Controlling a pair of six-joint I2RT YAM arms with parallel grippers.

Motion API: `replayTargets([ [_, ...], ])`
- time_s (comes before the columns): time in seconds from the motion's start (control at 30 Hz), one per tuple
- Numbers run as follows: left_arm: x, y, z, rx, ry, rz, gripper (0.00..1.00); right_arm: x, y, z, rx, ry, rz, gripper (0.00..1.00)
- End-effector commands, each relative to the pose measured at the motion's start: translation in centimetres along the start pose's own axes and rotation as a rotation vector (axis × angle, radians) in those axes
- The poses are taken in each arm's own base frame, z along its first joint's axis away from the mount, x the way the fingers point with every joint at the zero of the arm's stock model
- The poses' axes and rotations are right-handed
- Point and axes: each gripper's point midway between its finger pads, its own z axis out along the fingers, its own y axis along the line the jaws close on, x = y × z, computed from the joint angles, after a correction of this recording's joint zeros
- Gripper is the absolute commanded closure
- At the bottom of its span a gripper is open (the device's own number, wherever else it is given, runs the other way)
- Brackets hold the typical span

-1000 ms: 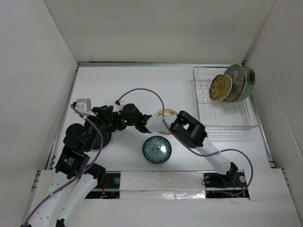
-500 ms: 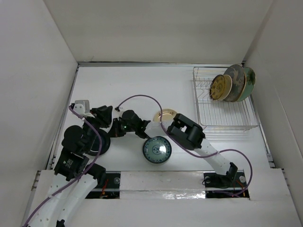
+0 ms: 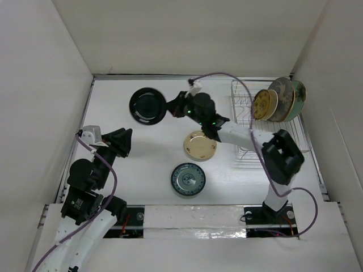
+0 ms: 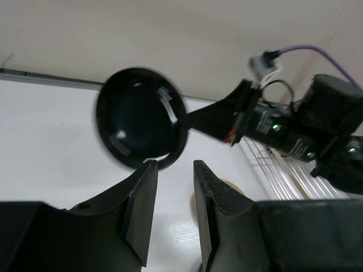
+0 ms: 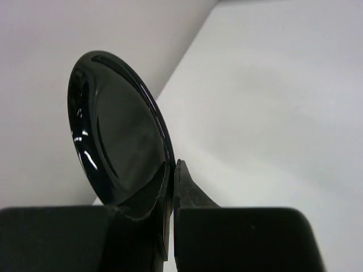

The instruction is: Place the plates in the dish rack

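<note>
Glossy black plate (image 3: 147,105) — round, tilted on edge.
Right gripper (image 5: 173,169) pinches its rim; left gripper (image 4: 174,170) part-spread — empty.

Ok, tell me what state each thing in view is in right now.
black plate: gripped at its rim, raised off the table, tilted.
right pincer: shut on the black plate.
left pincer: open, empty.
cream plate: flat on the table.
blue-green plate: flat on the table.
dish rack: several plates standing on edge at its far end.
</note>
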Motion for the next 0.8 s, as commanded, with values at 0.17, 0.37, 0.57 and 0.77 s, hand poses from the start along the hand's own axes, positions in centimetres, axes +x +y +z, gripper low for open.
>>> replayTargets([
  [0.17,-2.7,-1.8,-1.7,0.104,-0.106,-0.016,0.70,-16.7,-17.6,-20.0,0.961,-0.424,-0.344,1.00],
  [0.37,-3.2,-3.2,-2.5,0.181,-0.121,-0.024,0.70,-23.3,-19.8,-32.5,1.369,-0.586,-0.441,1.00],
  [0.57,-3.3,-3.7,-2.9,0.209,-0.126,-0.029,0.70,-24.8,-23.3,-37.6,1.621,-0.552,-0.495,1.00],
  [0.77,-3.4,-3.8,-3.2,0.216,-0.130,-0.032,0.69,-23.9,-25.5,-37.4,1.702,-0.497,-0.559,1.00],
])
